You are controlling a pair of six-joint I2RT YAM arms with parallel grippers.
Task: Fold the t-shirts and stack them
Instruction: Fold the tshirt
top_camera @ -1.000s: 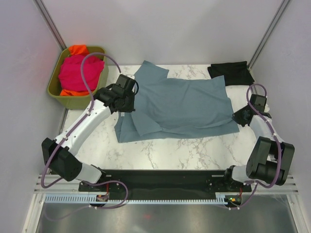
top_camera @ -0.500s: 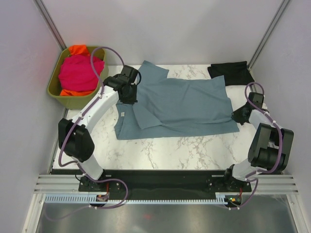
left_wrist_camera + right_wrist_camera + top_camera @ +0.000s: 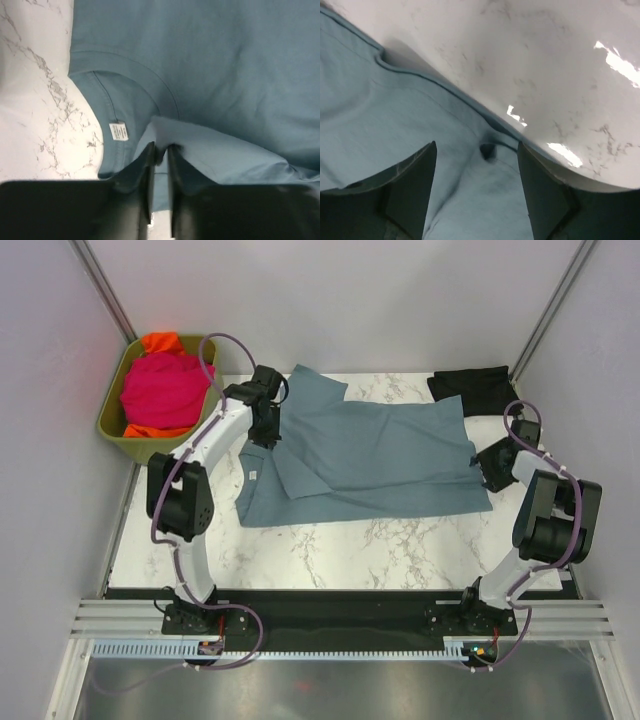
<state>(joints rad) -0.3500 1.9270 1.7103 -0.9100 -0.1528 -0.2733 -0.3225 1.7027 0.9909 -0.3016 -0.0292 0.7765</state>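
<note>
The left pincer (image 3: 160, 149) has its two fingers nearly together, with only a thin slit between them. A raised fold of the slate blue-grey t-shirt (image 3: 380, 455) sits right at the tips; I cannot tell whether the cloth is pinched or lying free. Just beside the tips are the white neck label (image 3: 118, 131) and the curved collar (image 3: 125, 62).

The right pincer (image 3: 476, 146) has its fingers spread wide and holds nothing. It hangs over the shirt's right-hand edge, where a small pucker in the cloth (image 3: 487, 150) shows between the fingers, close to bare marble.

The blue-grey shirt lies spread across the middle of the white marbled surface (image 3: 340, 550), collar to the left, with a flap folded over the body near the collar. A black t-shirt (image 3: 477, 390) lies folded at the far right corner, apart from it. Off the far left corner, an olive-green bin (image 3: 112, 405) holds the bundled magenta-pink t-shirt (image 3: 160, 390) on top of the orange t-shirt (image 3: 160, 341).
</note>
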